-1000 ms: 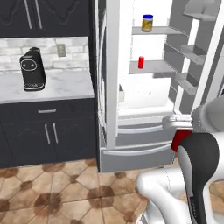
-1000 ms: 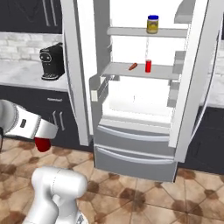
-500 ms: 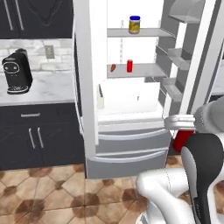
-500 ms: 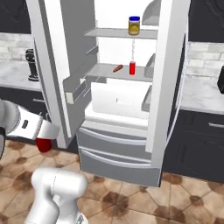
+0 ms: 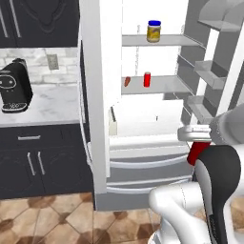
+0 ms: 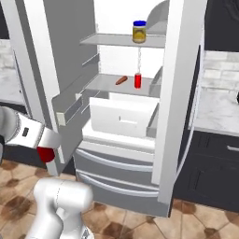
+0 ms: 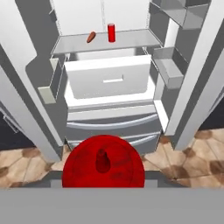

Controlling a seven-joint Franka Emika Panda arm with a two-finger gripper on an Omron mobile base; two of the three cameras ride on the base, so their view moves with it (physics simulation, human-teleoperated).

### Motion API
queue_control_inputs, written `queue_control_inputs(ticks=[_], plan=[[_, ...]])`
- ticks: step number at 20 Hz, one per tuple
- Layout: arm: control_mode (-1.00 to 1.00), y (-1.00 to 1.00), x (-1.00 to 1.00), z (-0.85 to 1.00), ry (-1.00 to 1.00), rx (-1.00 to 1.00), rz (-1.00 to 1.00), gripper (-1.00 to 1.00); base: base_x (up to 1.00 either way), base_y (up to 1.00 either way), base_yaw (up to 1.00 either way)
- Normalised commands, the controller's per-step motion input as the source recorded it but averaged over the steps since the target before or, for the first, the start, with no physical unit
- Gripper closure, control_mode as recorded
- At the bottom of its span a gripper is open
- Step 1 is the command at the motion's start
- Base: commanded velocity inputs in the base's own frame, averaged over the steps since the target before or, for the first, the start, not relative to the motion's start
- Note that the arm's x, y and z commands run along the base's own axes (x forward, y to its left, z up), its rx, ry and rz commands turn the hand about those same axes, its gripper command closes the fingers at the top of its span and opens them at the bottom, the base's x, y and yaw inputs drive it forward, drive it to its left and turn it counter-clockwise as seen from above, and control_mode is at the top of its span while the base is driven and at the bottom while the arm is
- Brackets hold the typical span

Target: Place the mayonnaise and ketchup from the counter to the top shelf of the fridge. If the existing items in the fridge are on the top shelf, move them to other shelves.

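The fridge (image 6: 179, 93) stands open, and the mayonnaise (image 5: 153, 31) already sits on its top shelf (image 5: 167, 40). One board lower lie the red can (image 6: 137, 80) and the orange-red oval (image 6: 121, 80), so nothing needs clearing from the top.

The step in hand looks like carrying the ketchup (image 7: 103, 162) to the fridge. The end effector (image 5: 199, 143), low and in front of the fridge drawers (image 7: 109, 81), is pinching the red bottle. The next move calls for a long lift up to the top shelf, setting the bottle beside the mayonnaise without knocking it.

The hand view looks down on the bottle's cap, which the base views do not give. The left base view adds the counter (image 5: 47, 107) with a black coffee maker (image 5: 14, 86) beside the fridge.
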Motion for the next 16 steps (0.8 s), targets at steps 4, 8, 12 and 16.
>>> queue_control_inputs(ticks=[4, 8, 12, 16], plan=[[1.0, 0.0, 0.0, 0.0, 0.0, 0.0, 0.0, 1.0, 0.54, -0.28, 0.0], [1.0, 0.0, 0.0, 0.0, 0.0, 0.0, 0.0, 1.0, 0.66, -0.22, 0.0], [1.0, 0.0, 0.0, 0.0, 0.0, 0.0, 0.0, 1.0, 0.7, -0.22, 0.0], [1.0, 0.0, 0.0, 0.0, 0.0, 0.0, 0.0, 1.0, 0.7, -0.22, 0.0]])
